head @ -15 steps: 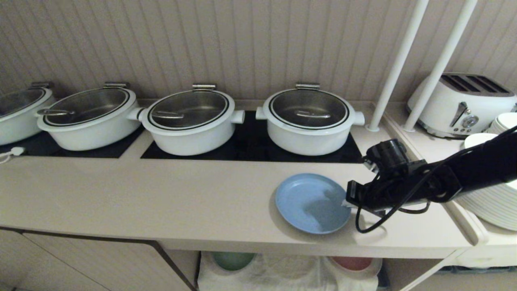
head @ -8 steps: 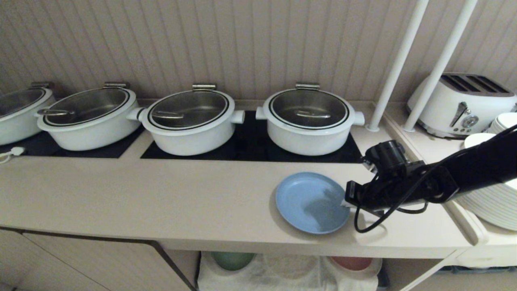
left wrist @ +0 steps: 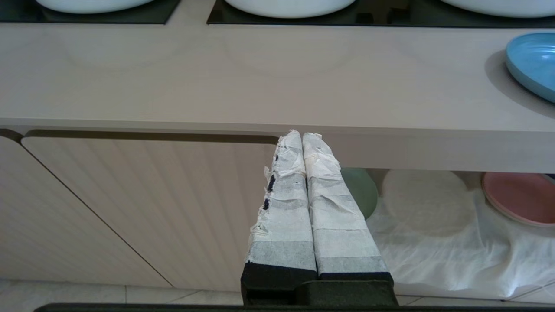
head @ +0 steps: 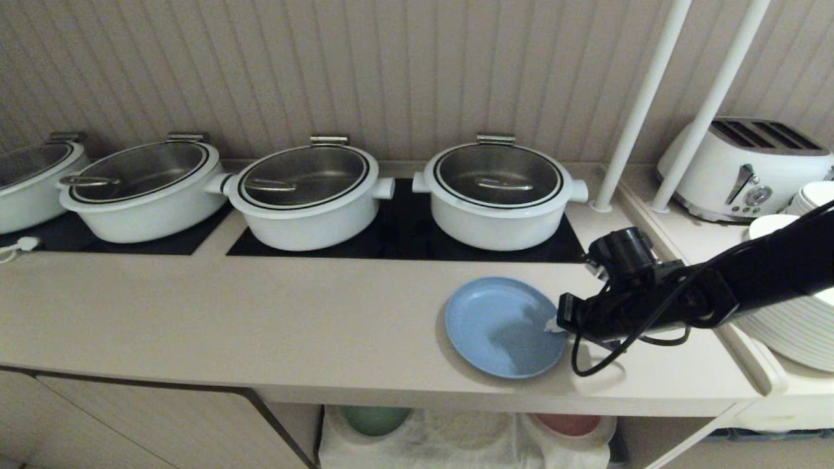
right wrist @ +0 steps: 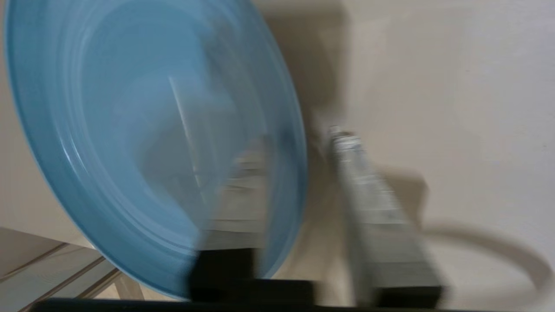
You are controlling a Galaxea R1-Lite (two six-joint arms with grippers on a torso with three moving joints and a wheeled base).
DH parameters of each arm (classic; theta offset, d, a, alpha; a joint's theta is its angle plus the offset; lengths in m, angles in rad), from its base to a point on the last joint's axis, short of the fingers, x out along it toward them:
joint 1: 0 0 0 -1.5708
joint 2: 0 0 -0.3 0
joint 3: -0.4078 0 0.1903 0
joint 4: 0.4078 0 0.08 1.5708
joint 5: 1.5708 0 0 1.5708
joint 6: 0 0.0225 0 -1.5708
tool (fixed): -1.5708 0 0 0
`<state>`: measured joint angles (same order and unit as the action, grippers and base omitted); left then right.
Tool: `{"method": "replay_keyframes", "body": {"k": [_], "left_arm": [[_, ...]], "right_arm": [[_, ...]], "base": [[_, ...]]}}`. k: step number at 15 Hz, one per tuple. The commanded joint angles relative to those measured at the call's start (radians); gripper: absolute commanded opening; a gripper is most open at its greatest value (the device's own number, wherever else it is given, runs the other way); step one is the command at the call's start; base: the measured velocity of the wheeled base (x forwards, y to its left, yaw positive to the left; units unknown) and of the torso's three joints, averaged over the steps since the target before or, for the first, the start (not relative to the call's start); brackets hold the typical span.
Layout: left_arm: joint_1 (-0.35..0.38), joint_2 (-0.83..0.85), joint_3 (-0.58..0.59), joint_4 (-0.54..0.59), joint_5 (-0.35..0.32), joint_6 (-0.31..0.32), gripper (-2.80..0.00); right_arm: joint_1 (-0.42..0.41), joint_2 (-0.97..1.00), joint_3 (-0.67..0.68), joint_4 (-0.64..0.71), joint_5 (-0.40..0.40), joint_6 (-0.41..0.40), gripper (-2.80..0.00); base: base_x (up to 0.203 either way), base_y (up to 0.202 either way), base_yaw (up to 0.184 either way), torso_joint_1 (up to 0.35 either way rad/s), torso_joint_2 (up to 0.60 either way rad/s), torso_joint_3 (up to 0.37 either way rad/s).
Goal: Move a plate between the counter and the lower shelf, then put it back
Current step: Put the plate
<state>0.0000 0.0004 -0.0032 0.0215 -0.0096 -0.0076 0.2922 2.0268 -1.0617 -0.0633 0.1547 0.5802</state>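
Right pincer (right wrist: 299, 143) parted, straddling plate (head: 505, 326) rim.

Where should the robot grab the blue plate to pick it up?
Probably by the raised rim on the plate's right side, where the right hand already sits. The plate lies flat on the counter, so only the thin edge can be pinched: one finger over the rim, the other outside it. The right side is clear of the pots.
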Motion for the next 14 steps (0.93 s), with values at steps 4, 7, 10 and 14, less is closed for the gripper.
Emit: {"method": "replay_keyframes", "body": {"k": [4,7,10,14], "left_arm": [[0.000,0.000,0.000,0.000,0.000,-0.002,-2.80],[0.000,0.000,0.000,0.000,0.000,0.000,-2.80],[0.000,0.000,0.000,0.000,0.000,-0.002,-2.80],[0.000,0.000,0.000,0.000,0.000,0.000,-2.80]], "right_arm": [[0.000,-0.008,-0.001,-0.003,0.002,-0.001,0.00],[0.001,-0.028,0.002,-0.003,0.003,0.003,0.00],[0.002,-0.063,0.010,0.009,0.003,0.003,0.00],[0.002,-0.121,0.034,0.007,0.003,0.000,0.00]], "base": [[0.000,0.000,0.000,0.000,0.00,0.000],[0.000,0.000,0.000,0.000,0.00,0.000],[0.000,0.000,0.000,0.000,0.00,0.000],[0.000,0.000,0.000,0.000,0.00,0.000]]}}
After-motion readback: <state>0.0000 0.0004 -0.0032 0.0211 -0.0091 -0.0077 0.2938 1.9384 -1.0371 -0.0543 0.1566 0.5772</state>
